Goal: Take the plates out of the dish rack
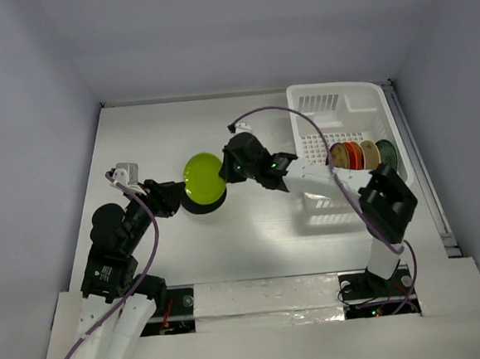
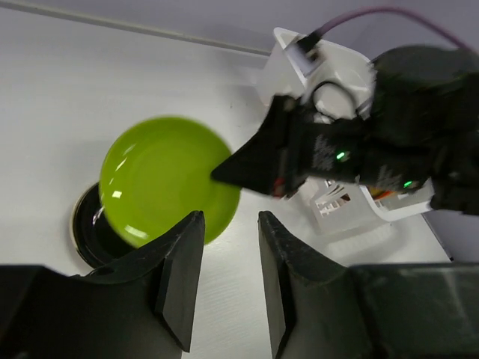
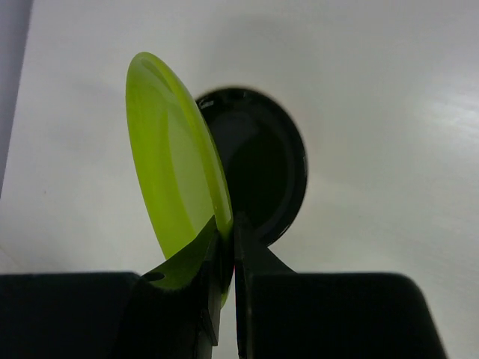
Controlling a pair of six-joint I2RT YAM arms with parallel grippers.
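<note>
step: stack green plate (image 1: 201,175) on black plate (image 1: 202,204), mid tabletop (image 1: 149,137) | right gripper (image 3: 228,233): pinches its rim, plate tilted, maybe not touching yet | left gripper (image 2: 230,228): narrow, empty | do: level, centre, lower slowly, then release

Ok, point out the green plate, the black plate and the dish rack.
green plate (image 1: 201,176), top external view, centre of its face.
black plate (image 3: 269,168), right wrist view, middle of its face.
dish rack (image 1: 320,102), top external view, slotted far wall.
</note>
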